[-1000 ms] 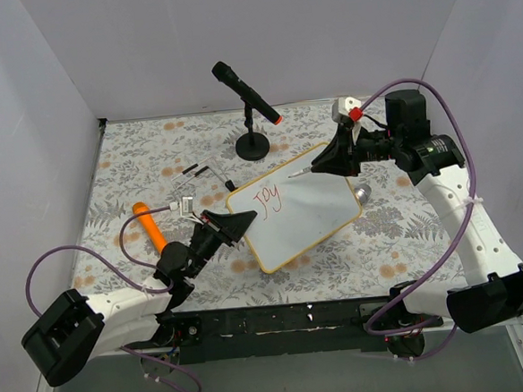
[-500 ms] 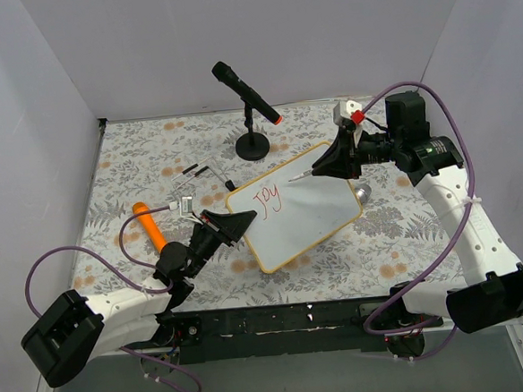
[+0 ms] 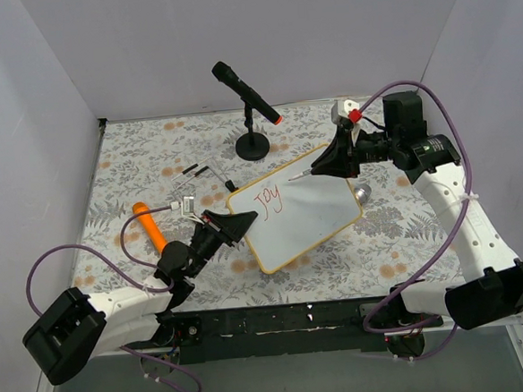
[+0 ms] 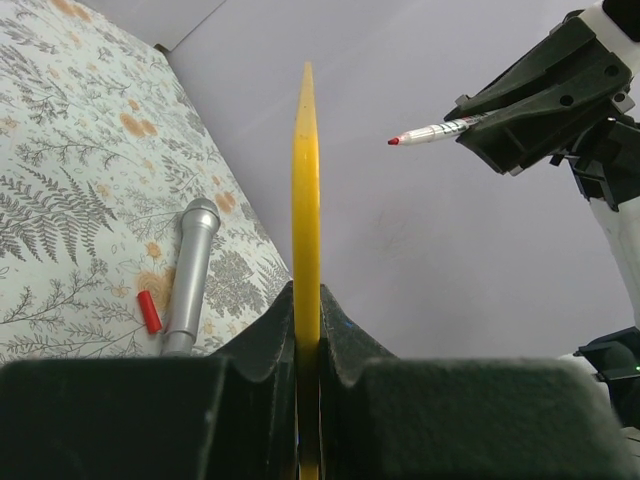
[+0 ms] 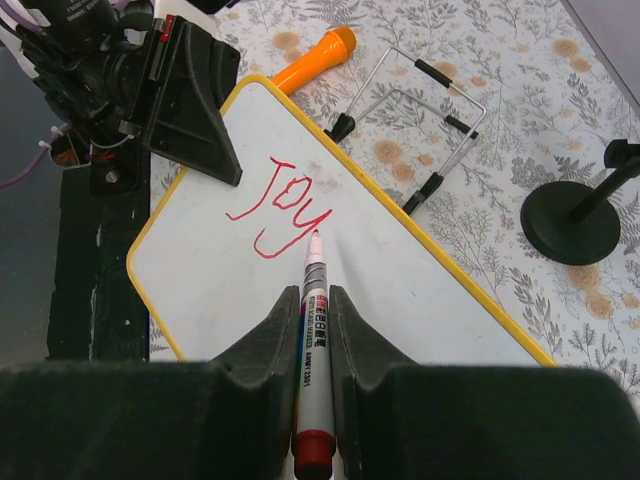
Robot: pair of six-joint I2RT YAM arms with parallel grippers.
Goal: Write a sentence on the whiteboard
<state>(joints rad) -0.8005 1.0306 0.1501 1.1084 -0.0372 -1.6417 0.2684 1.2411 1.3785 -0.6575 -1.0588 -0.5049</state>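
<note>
Apparently the glossy white yellow-framed whiteboard [image 3: 312, 212] is light, stiff and slippery; left claw [image 3: 239, 223] clamps its edge, right claw [image 3: 320, 166] grips a red-capped marker [image 5: 312, 340].

Fig. What lies around my work, all placed from the stand.
(a) Stand [image 3: 253, 146]: a black round base and short post on the floral cloth [image 3: 133, 160]. It carries a black mic [image 3: 245, 94], tilted, with a red band at its lower end.
(b) Wire rack [image 3: 202, 173]: bent metal rod with black tips, left of the stand and a little nearer me.
(c) Orange cylinder [image 3: 149, 224]: lying flat, further left of the stand than the rack and nearer me.
(d) Silver mic [image 4: 190, 275]: lying flat, right of the stand and nearer me. A small red cap [image 4: 149, 311] lies just beside it.
</note>
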